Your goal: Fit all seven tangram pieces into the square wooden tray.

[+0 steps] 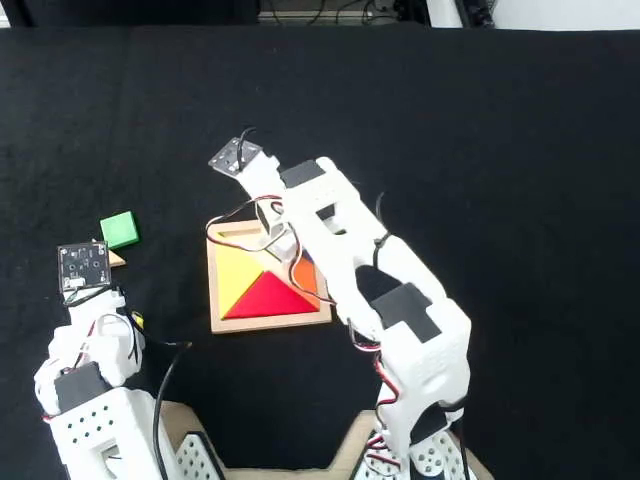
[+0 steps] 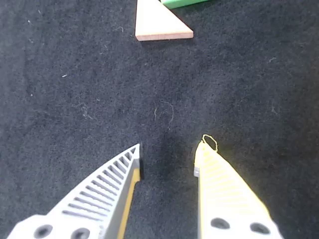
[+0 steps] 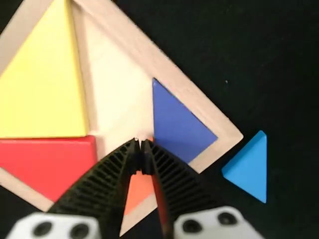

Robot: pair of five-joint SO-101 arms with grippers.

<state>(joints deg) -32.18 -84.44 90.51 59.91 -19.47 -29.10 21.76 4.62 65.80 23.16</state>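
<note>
Black cloth (image 1: 500, 150) covers the table. Square wooden tray (image 1: 270, 322) sits centre, partly filled. Right gripper (image 3: 141, 146) hangs over it, jaws pressed together above the orange piece (image 3: 138, 191), apparently holding nothing. Left gripper (image 2: 169, 152) is partly open and empty, low over the cloth. Bare-wood triangle (image 2: 157, 22) lies dead ahead, on the far side, one straight edge across my approach. Green square (image 1: 119, 229) touches it just beyond. Left arm is nearer; my judgement is that pick comes next.

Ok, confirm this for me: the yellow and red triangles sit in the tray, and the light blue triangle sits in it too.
Not quite. The light blue triangle lies outside the tray, on the black cloth just past its corner, as the right wrist view shows. The yellow triangle and red triangle do sit in the tray.
</note>
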